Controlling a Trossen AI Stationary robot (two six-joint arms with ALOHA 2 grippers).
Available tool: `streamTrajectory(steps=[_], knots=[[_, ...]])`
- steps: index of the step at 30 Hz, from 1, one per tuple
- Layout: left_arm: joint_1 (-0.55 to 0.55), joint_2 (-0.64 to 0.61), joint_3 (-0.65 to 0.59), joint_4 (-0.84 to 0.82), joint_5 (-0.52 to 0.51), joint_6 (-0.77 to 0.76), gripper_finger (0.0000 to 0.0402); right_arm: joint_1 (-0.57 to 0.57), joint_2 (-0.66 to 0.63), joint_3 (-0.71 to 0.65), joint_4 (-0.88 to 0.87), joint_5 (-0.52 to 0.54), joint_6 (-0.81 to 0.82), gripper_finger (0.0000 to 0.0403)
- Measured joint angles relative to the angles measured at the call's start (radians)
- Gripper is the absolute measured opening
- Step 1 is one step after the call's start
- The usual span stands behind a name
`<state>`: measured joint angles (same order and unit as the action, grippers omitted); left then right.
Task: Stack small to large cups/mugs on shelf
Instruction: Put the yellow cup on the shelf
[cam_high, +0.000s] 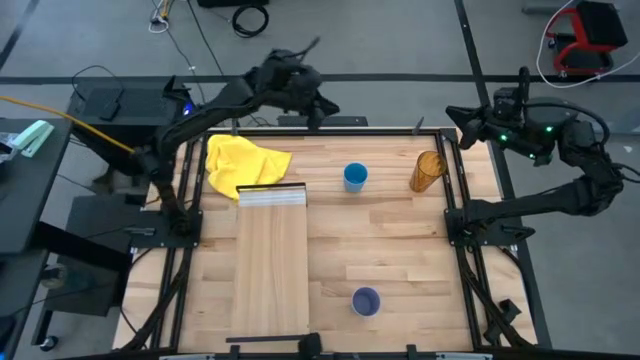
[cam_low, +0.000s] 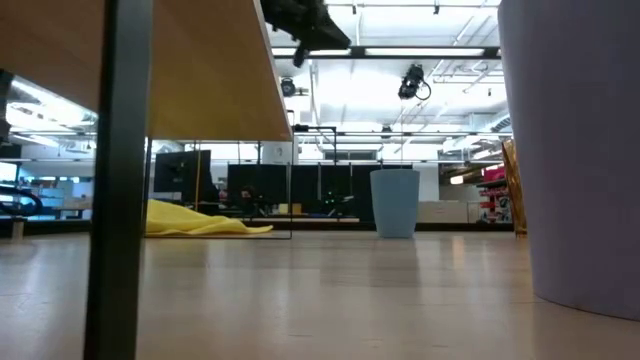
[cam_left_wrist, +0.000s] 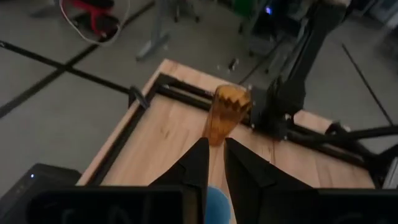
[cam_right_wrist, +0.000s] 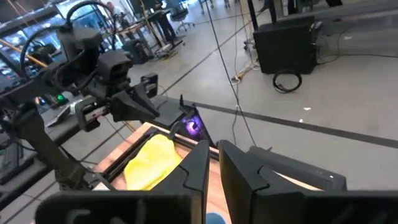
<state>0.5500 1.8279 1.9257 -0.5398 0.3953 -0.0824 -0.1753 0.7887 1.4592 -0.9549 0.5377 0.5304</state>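
The bright blue cup stands upright at the far middle of the table and also shows in the low view. The amber cup stands near the far right; it shows in the left wrist view. The lavender cup stands near the front edge and fills the right of the low view. The shelf is a long board on the table's left half, its ridged white strip at the far end. My left gripper hovers slightly open over the far edge. My right gripper hovers slightly open over the far right corner.
A yellow cloth lies crumpled at the far left, beside the shelf's white strip. In the low view the shelf's underside sits raised above the tabletop on a dark post. A black frame borders the table.
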Motion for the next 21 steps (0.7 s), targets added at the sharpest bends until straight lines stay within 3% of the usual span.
streamTrajectory(steps=[6, 12, 16, 21], knots=[[-0.031, 0.115, 0.165, -0.178, -0.017, 0.058, 0.0063, -0.071, 0.072, 0.116, -0.172, -0.001, -0.005, 0.0053], [-0.039, 0.138, 0.188, -0.251, -0.038, 0.077, 0.0064, -0.196, 0.224, 0.339, -0.492, -0.029, 0.020, 0.0081], [-0.039, 0.138, 0.189, -0.270, -0.044, 0.069, 0.0068, -0.278, 0.323, 0.460, -0.624, -0.100, 0.042, 0.0095], [-0.039, 0.138, 0.189, -0.320, -0.043, 0.068, 0.0067, -0.380, 0.371, 0.484, -0.609, -0.305, 0.011, 0.0099]])
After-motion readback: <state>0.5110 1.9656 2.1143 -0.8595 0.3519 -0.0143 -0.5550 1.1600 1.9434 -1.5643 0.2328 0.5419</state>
